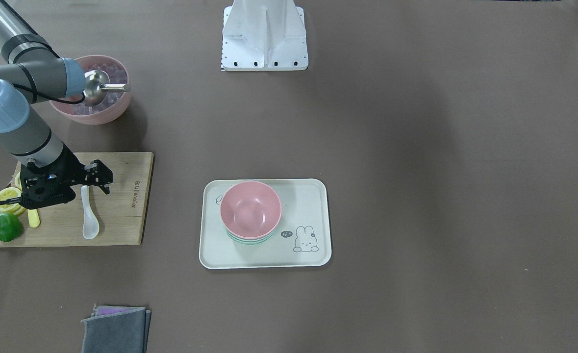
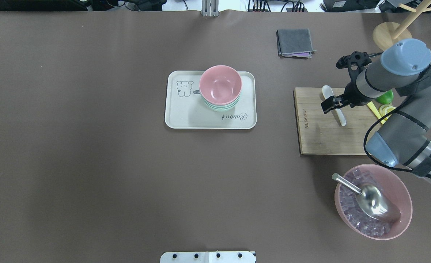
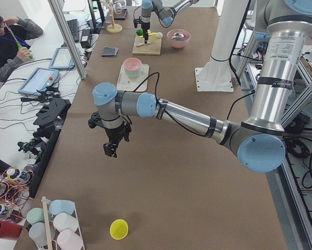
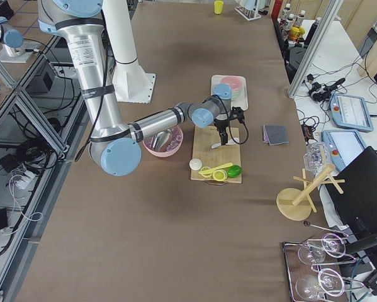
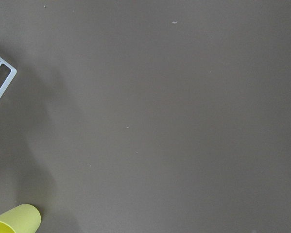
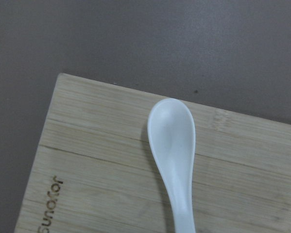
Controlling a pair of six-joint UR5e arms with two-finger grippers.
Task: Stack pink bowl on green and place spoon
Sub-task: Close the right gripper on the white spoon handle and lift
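Note:
The pink bowl (image 1: 250, 208) sits nested on the green bowl (image 1: 249, 240) on the cream rabbit tray (image 1: 308, 196); the stack also shows in the overhead view (image 2: 220, 84). The white spoon (image 1: 88, 215) lies flat on the wooden cutting board (image 1: 122, 215), and fills the right wrist view (image 6: 174, 145). My right gripper (image 2: 337, 84) hovers open over the spoon, its jaws spread wide and holding nothing. My left gripper (image 3: 110, 151) hangs above bare table far from the tray; it is open.
A large pink bowl of ice with a metal scoop (image 2: 372, 201) stands near the board. A lime (image 1: 6, 226) and lemon slices (image 1: 7, 198) lie on the board's end. A grey cloth (image 2: 295, 42) lies beyond it. A yellow cup (image 5: 14, 221) stands off to the side of the left wrist.

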